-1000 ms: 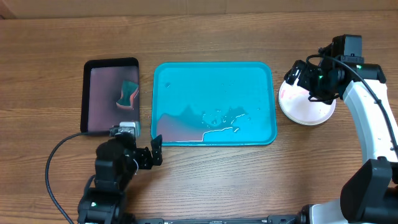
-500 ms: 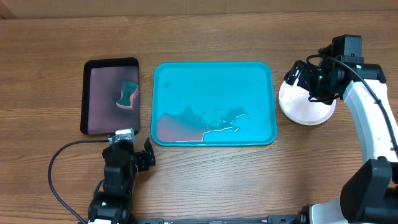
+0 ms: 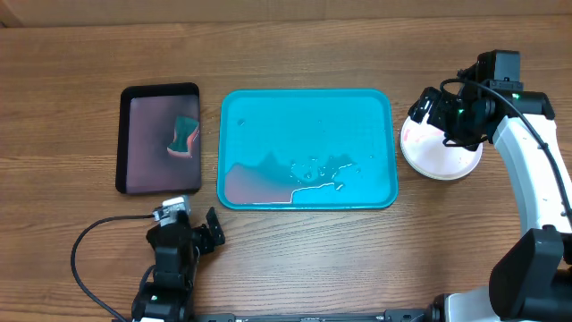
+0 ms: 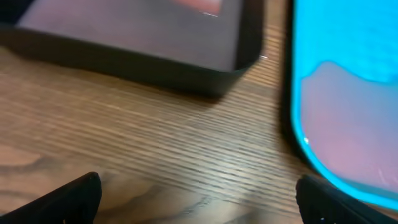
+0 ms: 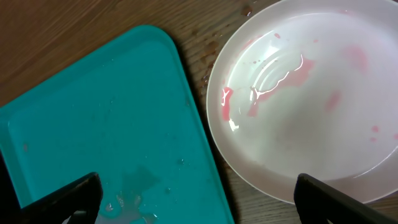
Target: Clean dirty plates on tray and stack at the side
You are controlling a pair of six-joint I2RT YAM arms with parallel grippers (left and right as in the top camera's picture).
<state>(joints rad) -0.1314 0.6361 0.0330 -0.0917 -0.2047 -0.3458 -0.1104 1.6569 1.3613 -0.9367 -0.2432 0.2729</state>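
Note:
The turquoise tray lies at the table's centre, holding a pinkish puddle and water drops but no plates. A white plate with red smears and water sits on the table to its right. It also shows in the right wrist view, next to the tray's corner. No blue or yellow-green plate is in view. My right gripper hovers open and empty over the plate's left rim. My left gripper is open and empty over bare wood, in front of the tray's near-left corner.
A smaller black tray stands left of the turquoise one, with a green and pink sponge in pinkish water. The left arm's cable loops over the wood at the front left.
My left arm has pulled back toward the table's front edge, away from the two trays. The right arm and the plate have not moved.

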